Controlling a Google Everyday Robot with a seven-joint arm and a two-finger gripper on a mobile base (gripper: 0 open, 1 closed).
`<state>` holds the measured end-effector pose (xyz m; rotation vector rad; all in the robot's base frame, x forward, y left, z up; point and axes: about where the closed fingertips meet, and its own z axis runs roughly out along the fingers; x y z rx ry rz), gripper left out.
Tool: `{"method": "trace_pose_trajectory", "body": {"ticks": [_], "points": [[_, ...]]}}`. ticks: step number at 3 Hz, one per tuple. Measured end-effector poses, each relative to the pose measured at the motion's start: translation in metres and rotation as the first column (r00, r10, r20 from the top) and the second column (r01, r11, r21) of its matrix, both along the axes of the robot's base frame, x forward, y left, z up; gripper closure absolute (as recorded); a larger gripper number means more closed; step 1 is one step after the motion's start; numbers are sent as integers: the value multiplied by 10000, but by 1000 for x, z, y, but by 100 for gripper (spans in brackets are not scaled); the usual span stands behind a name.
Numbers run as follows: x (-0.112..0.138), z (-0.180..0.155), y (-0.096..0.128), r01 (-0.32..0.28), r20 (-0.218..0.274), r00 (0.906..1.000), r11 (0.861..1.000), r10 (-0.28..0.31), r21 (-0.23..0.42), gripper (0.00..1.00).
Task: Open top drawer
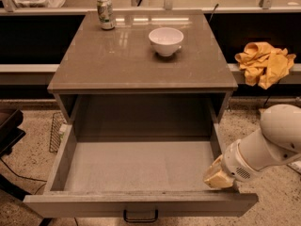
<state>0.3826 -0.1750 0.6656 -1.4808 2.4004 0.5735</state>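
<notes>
The top drawer (136, 166) of the grey-taupe cabinet stands pulled far out, and its deep grey inside is bare. Its front panel (84, 204) runs along the bottom of the camera view, with the small black bar handle (140, 216) at the lower edge. My gripper (217, 175), a tan-coloured end on the white arm (268, 142), sits at the drawer's right wall, just behind the front panel's right corner. The lower drawers are hidden.
A white bowl (165, 40) and a drink can (106, 13) stand on the cabinet top (117, 65). A yellow cloth (264, 62) lies on the ledge at the right. A black object (7, 131) and a wire rack (55, 131) are at the left on the speckled floor.
</notes>
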Motion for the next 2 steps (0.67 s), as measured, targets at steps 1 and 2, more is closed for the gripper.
{"method": "trace_pose_trajectory", "body": {"ticks": [1, 2], "points": [[0, 1, 1, -19, 8, 10000, 10000, 19, -10, 36], [-1, 1, 1, -38, 16, 10000, 10000, 38, -21, 12]]}}
